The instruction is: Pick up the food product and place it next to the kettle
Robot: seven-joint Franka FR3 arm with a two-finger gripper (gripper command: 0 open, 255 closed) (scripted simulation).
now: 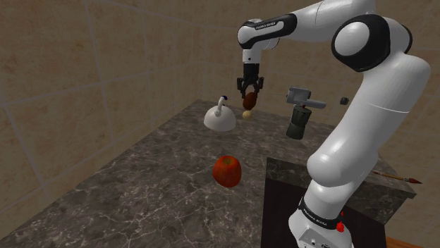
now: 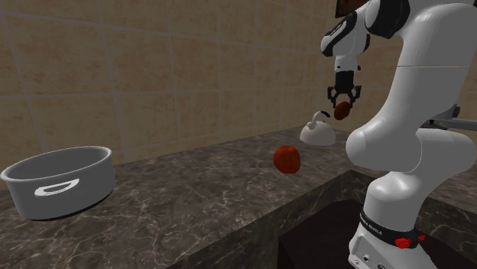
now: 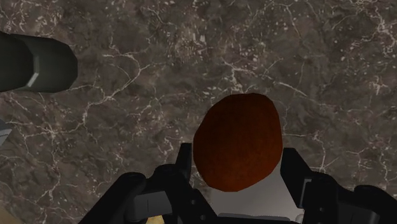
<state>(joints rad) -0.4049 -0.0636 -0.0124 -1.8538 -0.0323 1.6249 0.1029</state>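
Tool (image 3: 236, 154) grips the brown food (image 3: 238, 137) aloft over the counter (image 1: 141, 190), mid-carry, with the kettle (image 1: 220, 118) below and just aside of it. Next, judging by this: descend beside the kettle and let go.

A red apple (image 1: 226, 170) is sitting on the dark marble counter (image 1: 141, 201). A grey round pan (image 2: 60, 182) is standing well apart from the apple, on the same counter.
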